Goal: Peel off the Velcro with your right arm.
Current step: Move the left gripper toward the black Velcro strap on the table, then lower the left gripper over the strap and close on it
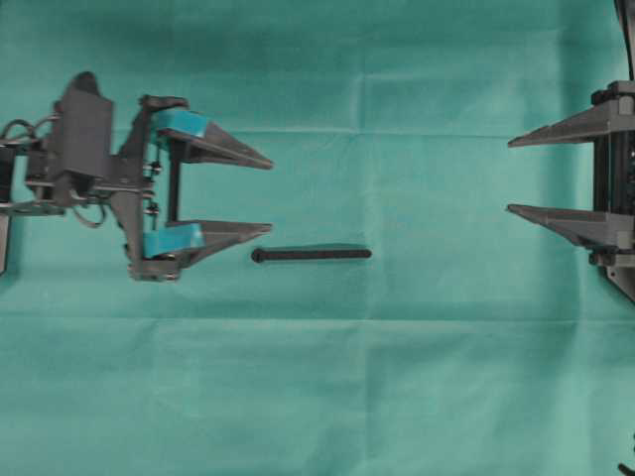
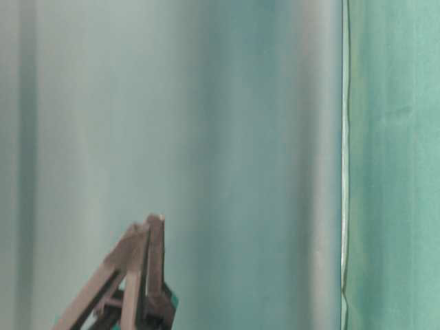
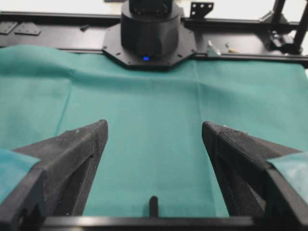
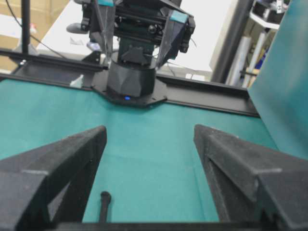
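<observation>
The Velcro is a thin black strip lying flat on the teal cloth, mid-table, its rounded end to the left. My left gripper, with teal tape on its fingers, stands open just left of the strip, and its lower fingertip is near the rounded end. My right gripper, plain black, stands open at the right edge, well clear of the strip. The left wrist view shows the left gripper open with the Velcro low between the fingers. In the right wrist view the right gripper is open and the Velcro lies near its left finger.
Teal cloth covers the table, with faint fold creases. The right arm's base and the left arm's base stand on black frames at the cloth's two ends. A teal curtain hangs behind. The left gripper's fingers rise at the table-level view's bottom left.
</observation>
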You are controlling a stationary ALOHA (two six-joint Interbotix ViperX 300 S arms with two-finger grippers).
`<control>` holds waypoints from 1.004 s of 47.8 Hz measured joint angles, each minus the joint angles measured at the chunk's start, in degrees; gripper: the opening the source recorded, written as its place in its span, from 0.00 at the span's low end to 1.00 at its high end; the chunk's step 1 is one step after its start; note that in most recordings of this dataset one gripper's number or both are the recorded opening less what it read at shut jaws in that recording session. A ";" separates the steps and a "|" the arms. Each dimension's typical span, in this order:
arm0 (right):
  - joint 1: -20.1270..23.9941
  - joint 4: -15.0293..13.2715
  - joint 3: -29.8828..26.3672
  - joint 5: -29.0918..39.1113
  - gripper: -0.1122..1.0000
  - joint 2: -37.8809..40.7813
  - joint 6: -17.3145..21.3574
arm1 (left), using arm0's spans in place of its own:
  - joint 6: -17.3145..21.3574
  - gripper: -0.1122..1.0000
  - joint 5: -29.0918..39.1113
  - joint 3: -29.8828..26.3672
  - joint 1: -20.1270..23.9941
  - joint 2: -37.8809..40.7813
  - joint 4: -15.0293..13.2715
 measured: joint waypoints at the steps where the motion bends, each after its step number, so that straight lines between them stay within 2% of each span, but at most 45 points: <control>1: -0.09 0.00 0.00 0.00 0.50 0.09 0.00 | 0.00 0.91 0.09 -0.35 0.00 0.35 0.00; 14: -0.09 -0.18 0.09 0.00 0.50 0.09 0.00 | 0.00 0.91 7.03 -4.83 -0.35 3.87 0.00; 36: -0.09 -0.44 0.09 0.09 0.50 0.09 0.00 | -1.58 0.91 35.33 -16.88 -1.85 10.90 0.00; 48: -0.09 -0.44 0.09 0.18 0.50 0.09 0.00 | -1.76 0.91 45.97 -21.53 -1.93 14.41 0.00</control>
